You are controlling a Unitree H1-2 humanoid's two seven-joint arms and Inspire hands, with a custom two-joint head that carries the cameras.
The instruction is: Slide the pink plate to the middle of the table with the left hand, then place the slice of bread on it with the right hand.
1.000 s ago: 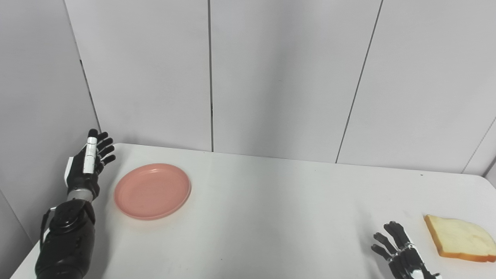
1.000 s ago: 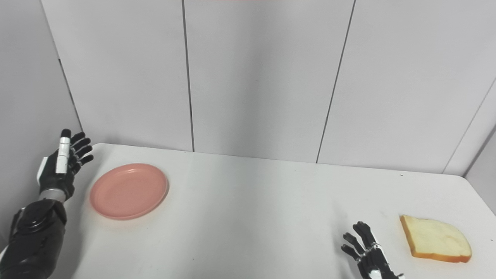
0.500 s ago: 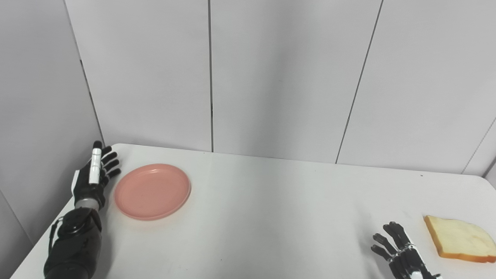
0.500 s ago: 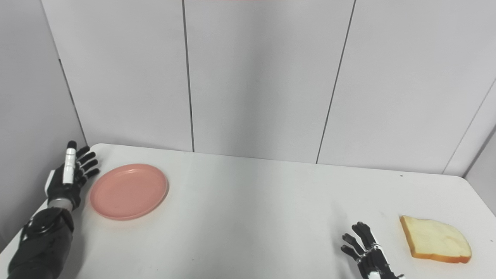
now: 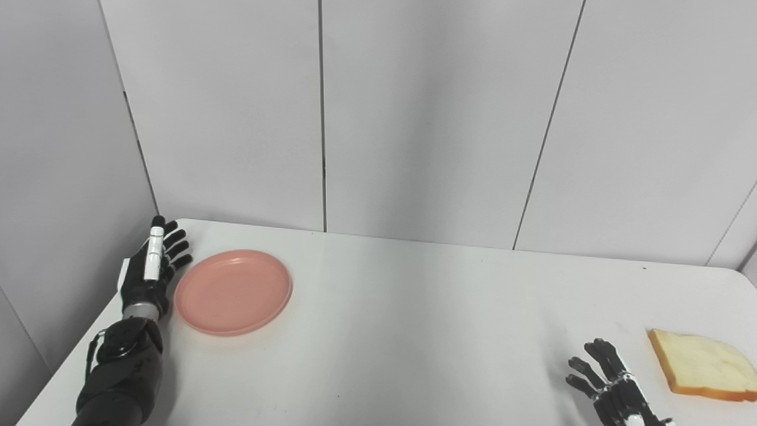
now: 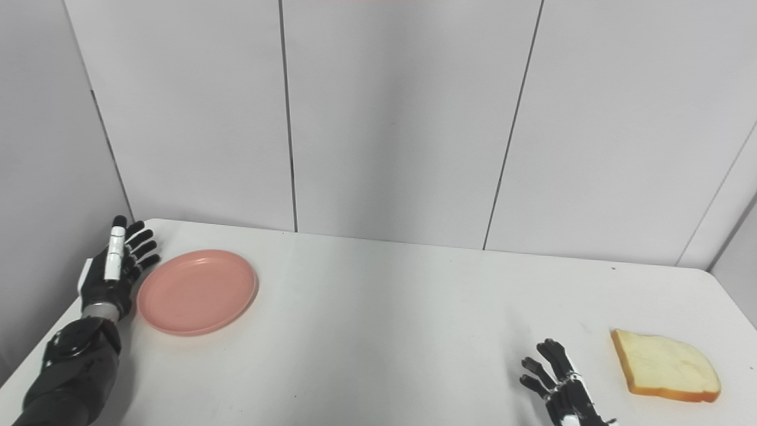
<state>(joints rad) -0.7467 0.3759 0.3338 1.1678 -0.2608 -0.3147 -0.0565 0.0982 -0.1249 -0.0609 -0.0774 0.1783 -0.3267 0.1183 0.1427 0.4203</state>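
Observation:
A round pink plate [image 5: 232, 291] lies on the white table [image 5: 414, 331] at its far left. My left hand [image 5: 151, 269] is open, fingers straight and apart, standing on edge right beside the plate's left rim; I cannot tell whether it touches. A slice of bread [image 5: 704, 364] with a brown crust lies flat near the table's right edge. My right hand [image 5: 612, 390] is open and empty, low at the front, a short way left of the bread.
White wall panels [image 5: 414, 118] rise behind the table and along its left side, close to my left hand. The table's left edge runs just under my left forearm [image 5: 121, 373].
My left hand has come down and moved right, from above the table's left corner to the plate's left rim. The plate, the bread and my right hand have not moved.

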